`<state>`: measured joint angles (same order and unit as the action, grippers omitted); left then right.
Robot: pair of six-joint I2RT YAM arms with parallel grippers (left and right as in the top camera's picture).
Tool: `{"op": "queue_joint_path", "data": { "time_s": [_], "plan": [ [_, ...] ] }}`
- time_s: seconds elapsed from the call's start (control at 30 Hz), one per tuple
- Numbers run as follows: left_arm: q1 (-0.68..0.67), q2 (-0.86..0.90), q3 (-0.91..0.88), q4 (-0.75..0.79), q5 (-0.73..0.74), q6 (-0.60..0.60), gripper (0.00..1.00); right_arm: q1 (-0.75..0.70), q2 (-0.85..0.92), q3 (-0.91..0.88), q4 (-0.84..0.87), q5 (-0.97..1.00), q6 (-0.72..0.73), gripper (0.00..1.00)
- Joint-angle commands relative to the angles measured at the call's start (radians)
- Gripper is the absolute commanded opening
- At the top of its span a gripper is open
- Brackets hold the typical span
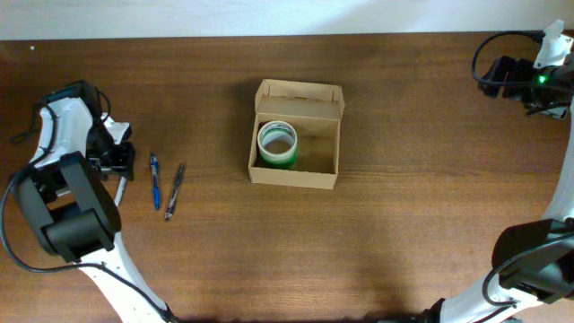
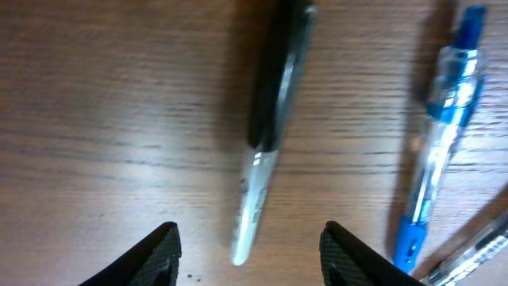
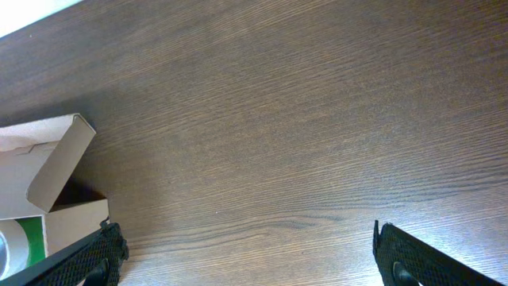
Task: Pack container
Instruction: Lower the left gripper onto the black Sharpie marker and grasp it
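At mid-table, box (image 1: pixel 296 172): tan cardboard, standing open, well apart from both arms.
Lid flap (image 1: pixel 299 92): hinged at the far side and standing up behind the opening; mouth unobstructed.
Contents: one green tape roll (image 1: pixel 277 144) lying flat against the left wall; the right part of the floor is bare.
Box handling (judged): light, thin-walled, and it will dent if squeezed hard. Likely to slide on the smooth wood if nudged. Best held by pinching a side wall at the rim, or steadied from outside; the flap is floppy and a poor grip.
Items to pack (judged): a marker (image 2: pixel 266 151), a blue pen (image 2: pixel 440 151) and a clear pen (image 2: pixel 480 242), lying near one another on the table (image 1: pixel 404 224) left of the box. All are slim, stiff and prone to roll; take each across the barrel near the middle.
Left gripper (image 2: pixel 250 238): pointed down low over the marker, jaws spread with the marker's pale end lying between them, nothing pinched. Wrist view is blurred.
Right gripper (image 3: pixel 250 258): parked at the far right corner, jaws spread wide, empty, facing bare wood with the box just at the left edge of its view.
Next move (judged): come down and close across the marker.
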<state>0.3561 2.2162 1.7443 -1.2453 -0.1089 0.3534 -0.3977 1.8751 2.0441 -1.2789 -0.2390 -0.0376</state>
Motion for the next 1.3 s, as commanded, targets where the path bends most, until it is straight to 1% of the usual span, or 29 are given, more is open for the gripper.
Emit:
{"op": "queue_joint_path", "data": {
  "time_s": [0.0,0.1,0.67,0.83,1.17,1.27],
  "plan": [
    [0.027,-0.005,-0.008,-0.002,0.013,0.019,0.56,0.005,0.002,0.002,0.0,-0.019,0.002,0.99],
    [0.031,-0.004,-0.014,0.001,0.04,0.023,0.56,0.005,0.002,0.002,0.0,-0.019,0.002,0.99],
    [0.028,0.005,-0.016,0.008,0.034,0.035,0.57,0.005,0.002,0.002,0.0,-0.019,0.002,0.99],
    [0.0,0.04,-0.016,0.007,0.034,0.034,0.57,0.005,0.002,0.002,0.0,-0.019,0.002,0.99],
    [-0.058,0.116,-0.016,0.007,-0.023,0.022,0.57,0.005,0.002,0.002,0.0,-0.019,0.002,0.99],
    [-0.058,0.126,-0.016,0.006,-0.023,0.007,0.54,0.005,0.002,0.002,0.0,-0.019,0.002,0.99]
  ]
}}
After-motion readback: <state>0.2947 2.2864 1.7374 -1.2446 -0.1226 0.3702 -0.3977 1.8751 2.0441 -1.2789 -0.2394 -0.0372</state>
